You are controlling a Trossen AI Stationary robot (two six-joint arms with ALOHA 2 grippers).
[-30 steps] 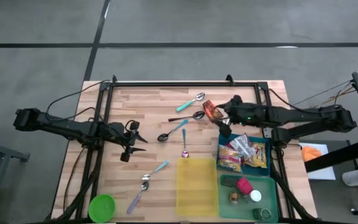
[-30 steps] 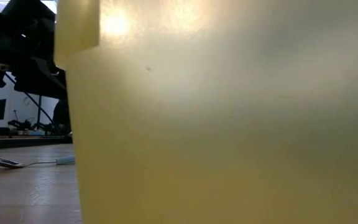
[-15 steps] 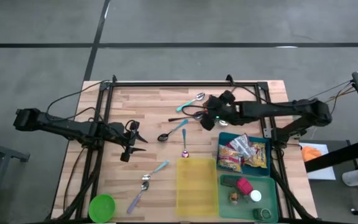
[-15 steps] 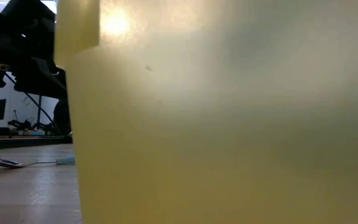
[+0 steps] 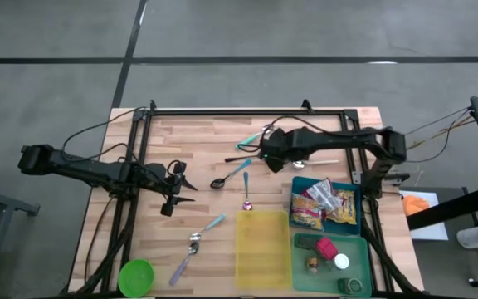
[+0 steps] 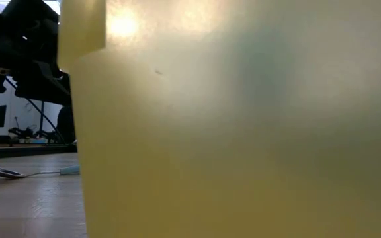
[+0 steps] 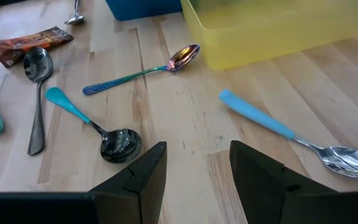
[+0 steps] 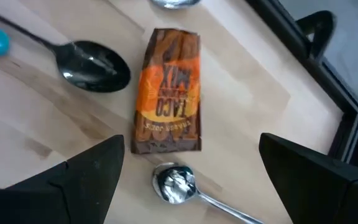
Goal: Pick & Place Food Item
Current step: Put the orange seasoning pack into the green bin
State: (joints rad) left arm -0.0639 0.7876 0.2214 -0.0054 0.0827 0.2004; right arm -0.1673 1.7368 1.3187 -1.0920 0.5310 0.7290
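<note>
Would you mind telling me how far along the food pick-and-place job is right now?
Done: snack packets already lie in the blue bin. In hand: nothing held; the right tool is open above the taco mix packet, which lies flat on the table between spoons. Left: grasping that packet and placing it, probably in the bin. The left tool waits, open and empty.

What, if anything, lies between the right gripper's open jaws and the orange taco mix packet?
Nothing visible. The right gripper hangs open above the orange taco mix packet. A small silver spoon and a dark metal spoon lie right beside the packet.
</note>
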